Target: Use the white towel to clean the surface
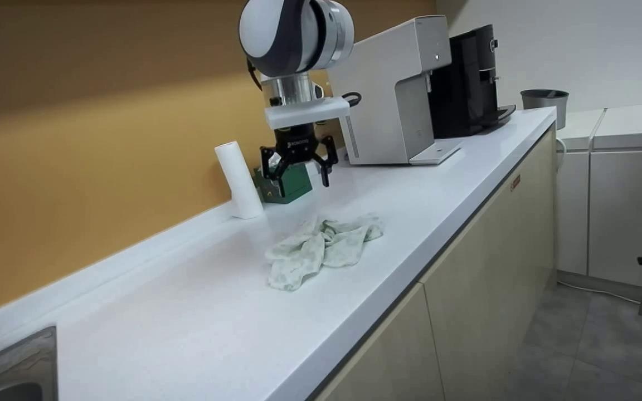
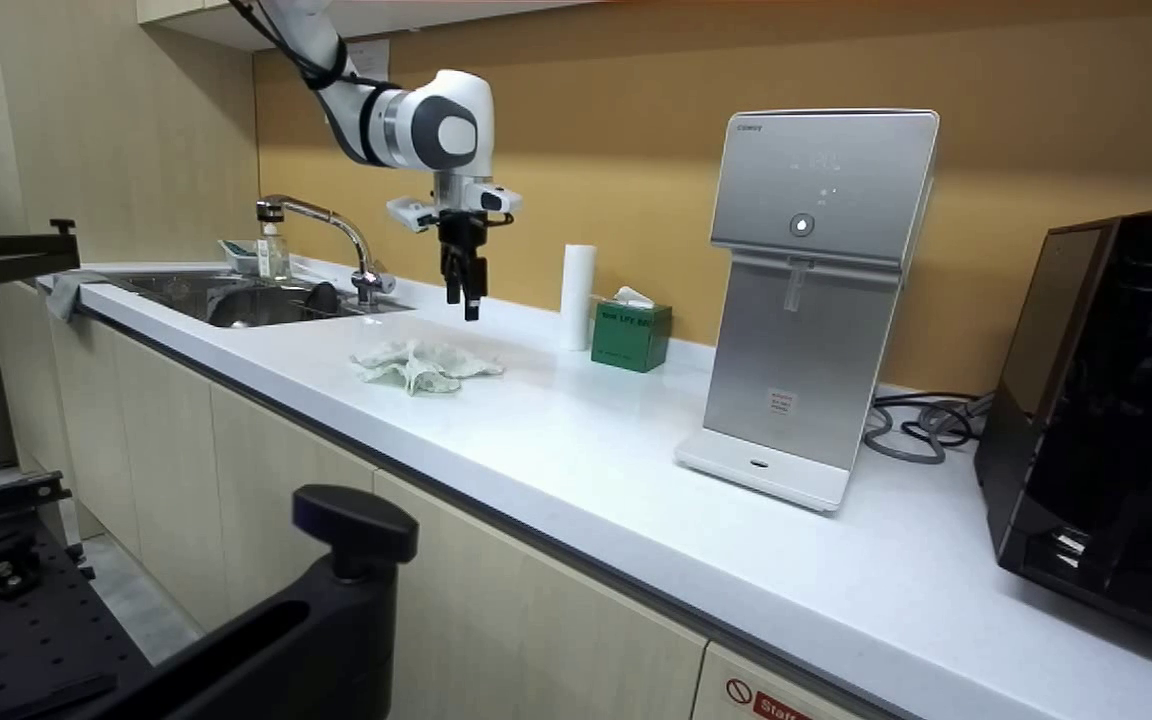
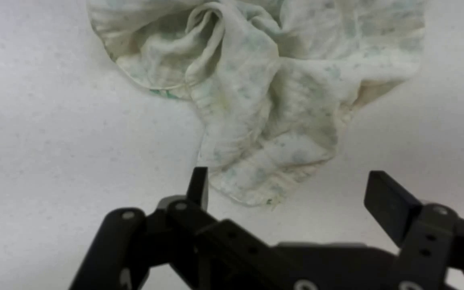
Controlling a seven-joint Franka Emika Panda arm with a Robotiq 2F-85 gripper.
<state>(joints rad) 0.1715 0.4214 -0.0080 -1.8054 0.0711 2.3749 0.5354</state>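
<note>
A white towel with faint green-grey marks (image 1: pixel 304 257) lies crumpled on the white countertop (image 1: pixel 176 334). It also shows in an exterior view (image 2: pixel 424 366) and in the wrist view (image 3: pixel 248 92), where its upper part is cut off by the frame. My gripper (image 1: pixel 304 187) is open and empty, pointing down in the air above the counter. It hangs above the towel's level and does not touch it, also in an exterior view (image 2: pixel 463 308). In the wrist view, one narrow end of the towel shows between the two spread fingers (image 3: pixel 288 175).
A paper roll (image 1: pixel 239 179) and a green tissue box (image 2: pixel 631 336) stand by the back wall. A silver water dispenser (image 2: pixel 806 330) and a black machine (image 2: pixel 1126 430) stand farther along the counter. A sink (image 2: pixel 236 300) with a faucet (image 2: pixel 336 225) is at the opposite end.
</note>
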